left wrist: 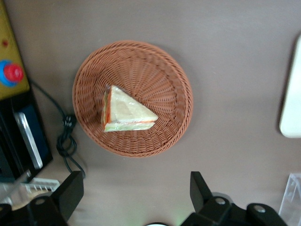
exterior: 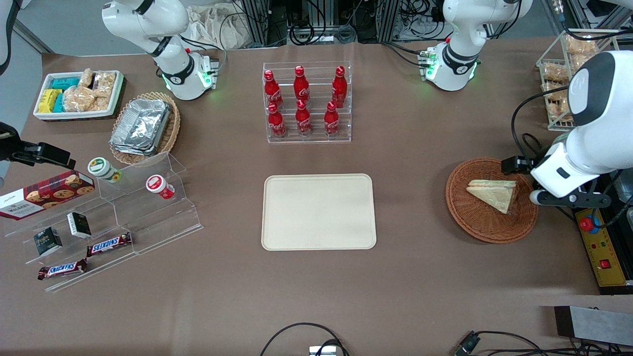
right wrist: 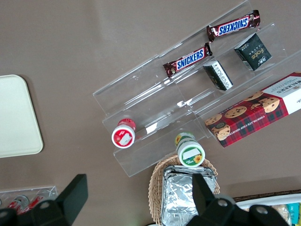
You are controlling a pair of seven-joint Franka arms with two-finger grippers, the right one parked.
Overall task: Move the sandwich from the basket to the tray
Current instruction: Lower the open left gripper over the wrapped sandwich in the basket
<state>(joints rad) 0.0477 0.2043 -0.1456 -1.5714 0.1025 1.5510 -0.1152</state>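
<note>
Front view shows the sandwich (exterior: pixel 494 194) lying flat in the round reddish-brown basket (exterior: pixel 474 222), which sits on the brown table (exterior: pixel 415 277) toward the working arm's end. The wedge rests near the basket's middle, its wrapped filling edge of green and orange-red visible in the left wrist view (left wrist: pixel 126 113), with wicker (left wrist: pixel 155 70) showing all around it. The gripper (left wrist: pixel 134 190) hangs above the table just beside the basket's rim, not touching sandwich or basket; its two dark fingers (left wrist: pixel 70 193) stand wide apart with nothing between them. In the front view the working arm's wrist covers most of the gripper (exterior: pixel 536 190), which shows at the basket's edge toward the working arm's end of the table. The cream-beige tray (exterior: pixel 319 211) lies flat at the table's middle, well apart from the basket, nothing on it. A clear rack of red bottles (exterior: pixel 306 101) stands farther from the front camera than the tray.
</note>
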